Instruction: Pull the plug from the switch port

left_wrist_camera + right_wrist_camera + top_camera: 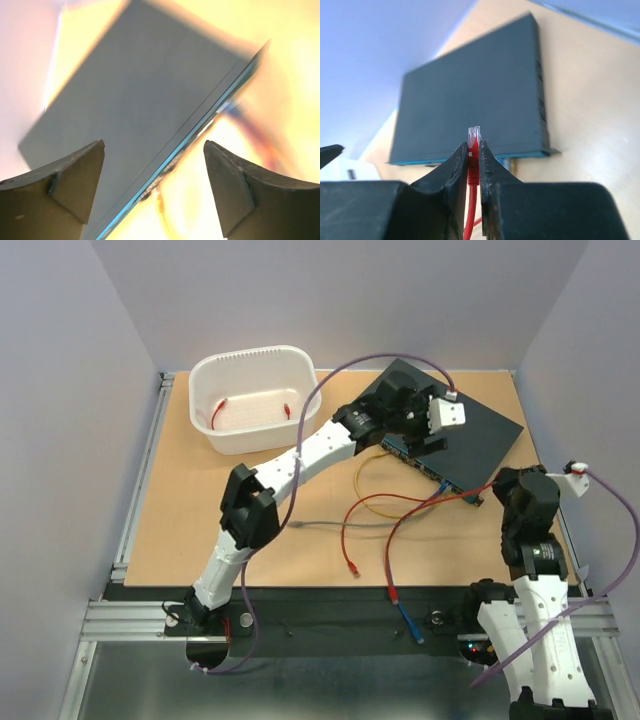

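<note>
Plug (474, 134) is pinched in the closed right tool (474, 149), apparently clear of the switch (470, 100) at twelve o'clock. Left tool (154, 155) is held wide, empty. Withdrawal is judged next.

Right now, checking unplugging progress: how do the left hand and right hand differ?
The left hand is open and empty; the right hand is shut on the red cable's clear plug. The left hand is above the flat dark blue-grey metal switch; the right hand is off its port edge, apart. Both face the switch.
</note>
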### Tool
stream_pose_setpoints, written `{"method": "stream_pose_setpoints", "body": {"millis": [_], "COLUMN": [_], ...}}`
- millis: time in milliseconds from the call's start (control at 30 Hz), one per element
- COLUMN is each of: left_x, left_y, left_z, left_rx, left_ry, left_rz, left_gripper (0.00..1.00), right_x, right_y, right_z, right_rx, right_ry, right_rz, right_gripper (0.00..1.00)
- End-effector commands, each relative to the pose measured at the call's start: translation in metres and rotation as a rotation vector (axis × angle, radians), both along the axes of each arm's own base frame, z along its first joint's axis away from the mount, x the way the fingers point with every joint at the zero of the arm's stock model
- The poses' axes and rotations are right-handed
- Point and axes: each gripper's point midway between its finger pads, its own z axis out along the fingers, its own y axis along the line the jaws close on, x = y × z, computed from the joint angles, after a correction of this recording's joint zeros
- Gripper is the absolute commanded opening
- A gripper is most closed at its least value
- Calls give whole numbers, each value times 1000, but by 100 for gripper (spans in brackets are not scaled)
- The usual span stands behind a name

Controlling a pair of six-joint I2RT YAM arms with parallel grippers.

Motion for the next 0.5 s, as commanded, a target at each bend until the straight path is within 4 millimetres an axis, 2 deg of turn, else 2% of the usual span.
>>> {"method": "stream_pose_setpoints", "body": {"millis": [0,33,100,167,267,300,400,433,467], "left_x": [-90,-115,-138,-156,-171,-175,-190,-186,-184], "left_y": [-5,-7,-9,-10,-1,1,4,4,4], "left_z": [100,101,98,98,103,102,87,71,68], "left_rx": [-195,-202,-199,-188,-172,-165,-109,-75,-71], "left_ry": [171,223,303,321,302,302,287,280,274], "left_rz": [-205,-293,-349,-393,-450,-466,-480,-435,-414], "left_gripper": [94,95,95,94,95,96,96,96,96], "right_x": [-5,-4,-3,-8,-13,-14,-19,-20,-23], "right_y": [13,19,31,36,42,43,43,43,44], "right_z": [25,44,65,95,125,128,139,143,147], "right_rx": [-102,-102,-88,-81,-76,-78,-75,-73,-67], "right_ry": [71,26,-29,-108,-181,-189,-220,-231,-246], "right_rz": [137,169,235,251,274,278,274,277,275], "right_gripper": [0,0,0,0,0,0,0,1,1]}}
